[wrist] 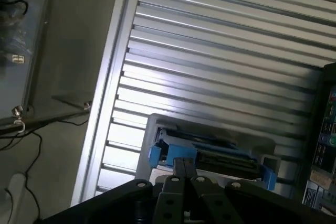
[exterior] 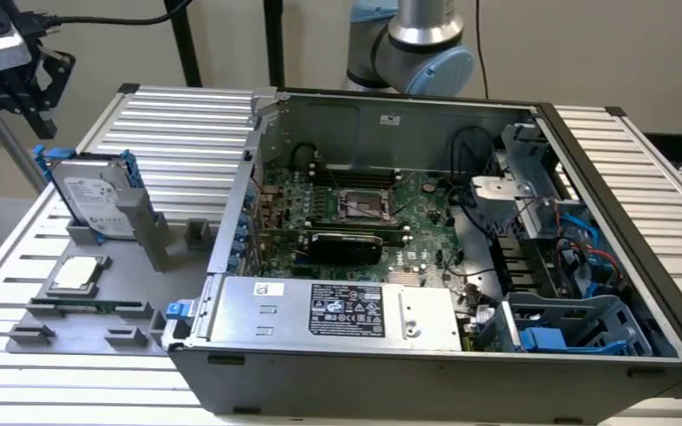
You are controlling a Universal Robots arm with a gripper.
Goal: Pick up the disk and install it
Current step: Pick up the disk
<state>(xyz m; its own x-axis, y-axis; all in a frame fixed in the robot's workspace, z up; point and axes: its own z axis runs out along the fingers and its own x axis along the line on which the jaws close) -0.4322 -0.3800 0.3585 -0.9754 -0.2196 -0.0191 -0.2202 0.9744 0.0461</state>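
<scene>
While the disk (exterior: 96, 197) is stood on edge in a grey holder (exterior: 139, 232) at the exterior view's left, the tool (exterior: 40, 120) is held in the air above it, offset a little towards that view's left and clear of the blue carrier rails. No contact between the two is seen. In the wrist view the tool (wrist: 185, 161) is shown clenched, its two fingers (wrist: 177, 178) pressed together with nothing between them, and the disk (wrist: 210, 153) is seen edge-on just past the fingertips, a blue rail at each end.

The holder is carried on a grey fixture plate (exterior: 81, 335), which is laid on the ribbed aluminium desk (exterior: 187, 124). On the same plate, nearer the camera than the disk, a small square silver processor chip (exterior: 77, 273) is laid flat, and a memory stick (exterior: 86, 306) is set just beside it.

To the exterior view's right of the plate, an open computer case (exterior: 625, 222) is laid on its side. Inside it a green motherboard (exterior: 359, 217) is exposed, a silver power supply (exterior: 341, 311) with a black label is mounted along the near edge, and a blue drive cage (exterior: 578, 324) is fitted in the near corner at the exterior view's right. The robot arm (exterior: 418, 40) is seen behind the case.
</scene>
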